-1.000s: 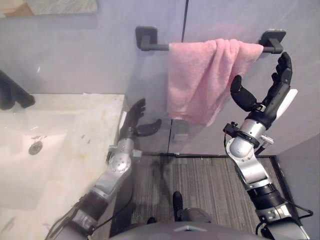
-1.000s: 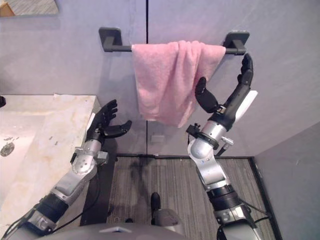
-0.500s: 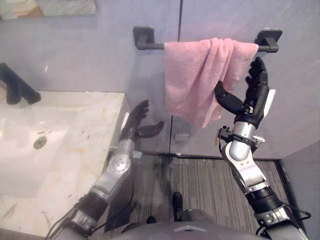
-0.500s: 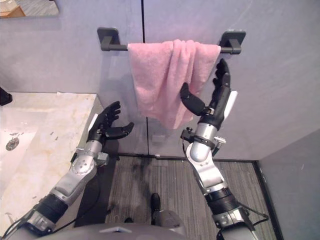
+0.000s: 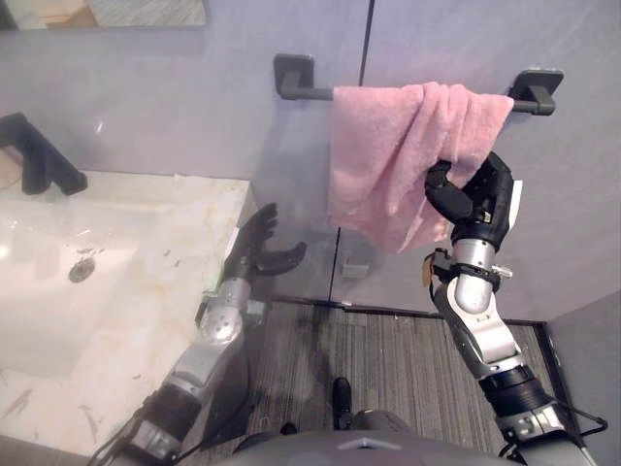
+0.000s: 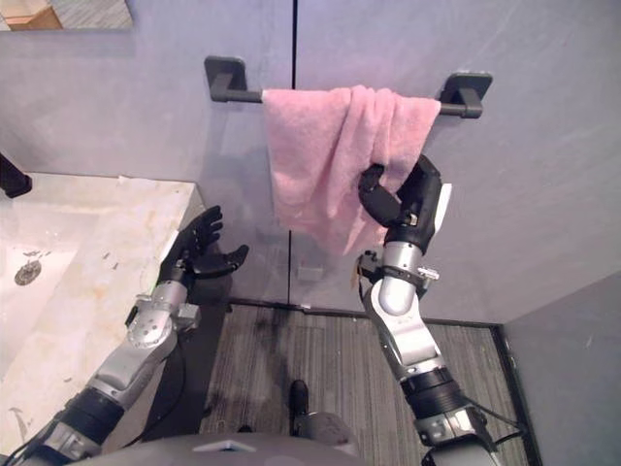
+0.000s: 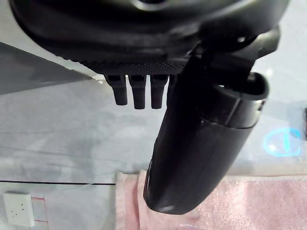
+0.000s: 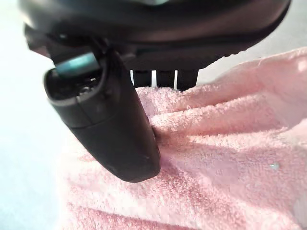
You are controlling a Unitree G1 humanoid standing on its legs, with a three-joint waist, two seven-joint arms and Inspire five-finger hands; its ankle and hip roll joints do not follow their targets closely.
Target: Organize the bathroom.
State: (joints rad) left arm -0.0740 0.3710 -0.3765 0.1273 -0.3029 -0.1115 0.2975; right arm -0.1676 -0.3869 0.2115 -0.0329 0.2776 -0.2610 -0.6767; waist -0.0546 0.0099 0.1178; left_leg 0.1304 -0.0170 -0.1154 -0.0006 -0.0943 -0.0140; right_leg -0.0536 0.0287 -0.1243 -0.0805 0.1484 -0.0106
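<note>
A pink towel (image 5: 383,155) hangs bunched over a dark wall bar (image 5: 303,93), gathered toward the bar's right end. My right hand (image 5: 477,199) is at the towel's lower right edge, with thumb and fingers curled round a fold of the cloth. The right wrist view shows the thumb (image 8: 108,124) pressed into the pink towel (image 8: 220,158). My left hand (image 5: 254,250) floats open beside the counter's corner, well below and left of the towel, holding nothing. Past the left hand's thumb (image 7: 201,143) the towel's lower part (image 7: 249,201) shows against the grey wall.
A pale marble counter (image 5: 165,262) with a sink basin (image 5: 58,282) and a black faucet (image 5: 34,160) fills the left. A white wall socket (image 5: 354,271) sits below the towel. Striped grey flooring (image 5: 388,359) lies at the wall's foot.
My right hand has dropped from open beside the towel and closed its fingers and thumb on the towel's right edge. The left hand sank slightly. The camera has shifted a little.
</note>
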